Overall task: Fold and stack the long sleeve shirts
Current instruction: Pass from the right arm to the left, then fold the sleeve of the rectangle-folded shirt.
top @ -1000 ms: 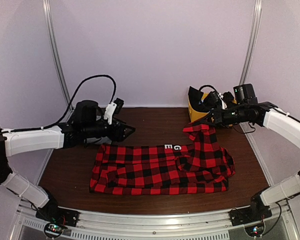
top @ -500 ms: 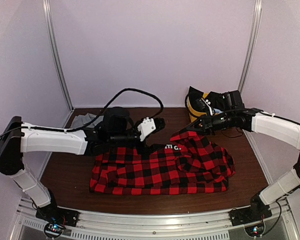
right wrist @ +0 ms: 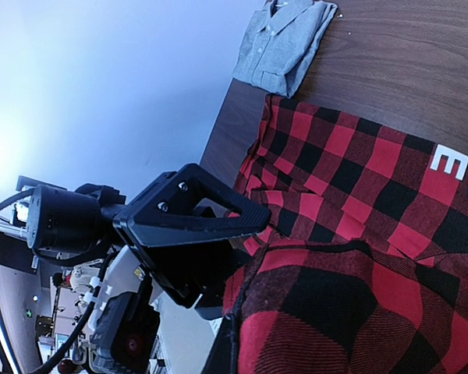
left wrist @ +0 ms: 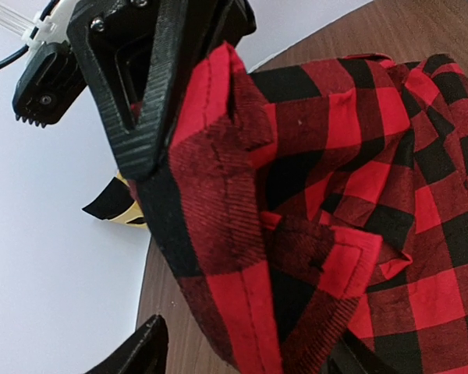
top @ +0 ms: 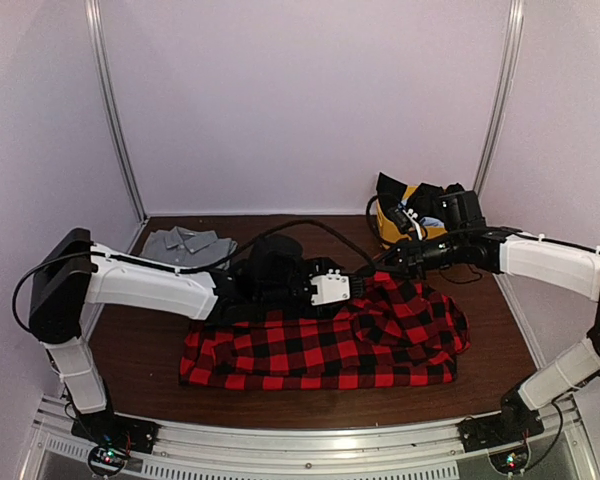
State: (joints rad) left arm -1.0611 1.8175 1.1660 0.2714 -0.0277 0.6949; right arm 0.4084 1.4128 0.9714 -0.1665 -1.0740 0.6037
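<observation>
The red-and-black flannel shirt (top: pixel 310 345) lies spread across the middle of the table, its right part bunched up. My right gripper (top: pixel 382 265) is shut on a raised edge of that shirt (right wrist: pixel 359 179), the cloth pinched at its fingertips (right wrist: pixel 249 234). My left gripper (top: pixel 355 285) has reached in from the left and stands open. In the left wrist view its two fingertips (left wrist: pixel 144 351) sit wide apart with the hanging flannel (left wrist: pixel 335 156) between them. The grey collared shirt (top: pixel 185 245) lies folded at the back left (right wrist: pixel 285 43).
A yellow bin (top: pixel 395 218) with dark items stands at the back right, just behind the right arm. The brown table (top: pixel 130 340) is walled in by pale panels at the back and both sides. A black cable loops over the left arm (top: pixel 310 228).
The left arm swung from the table's left side to the middle, up to the lifted flannel edge, uncovering the grey shirt. The right gripper carried that edge slightly left and lower.
</observation>
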